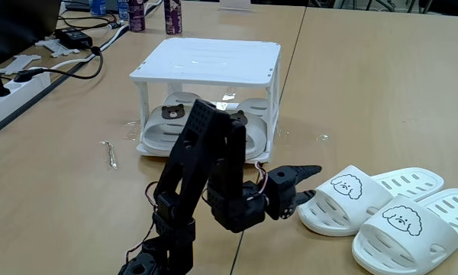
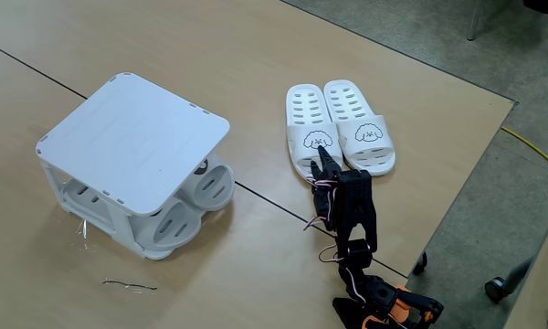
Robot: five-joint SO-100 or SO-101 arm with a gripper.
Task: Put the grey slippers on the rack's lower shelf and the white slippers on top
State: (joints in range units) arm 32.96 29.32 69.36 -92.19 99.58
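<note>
The tool (image 1: 309, 183) hung slightly parted and empty just beside the white slippers (image 1: 385, 206) on the counter (image 1: 366, 92), while the grey slippers (image 1: 179, 114) sat on the rack's (image 1: 206, 61) lower shelf (image 1: 149, 145).

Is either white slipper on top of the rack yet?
No. In a fixed view the rack has a bare top, and the white slippers lie side by side on the table.
</note>
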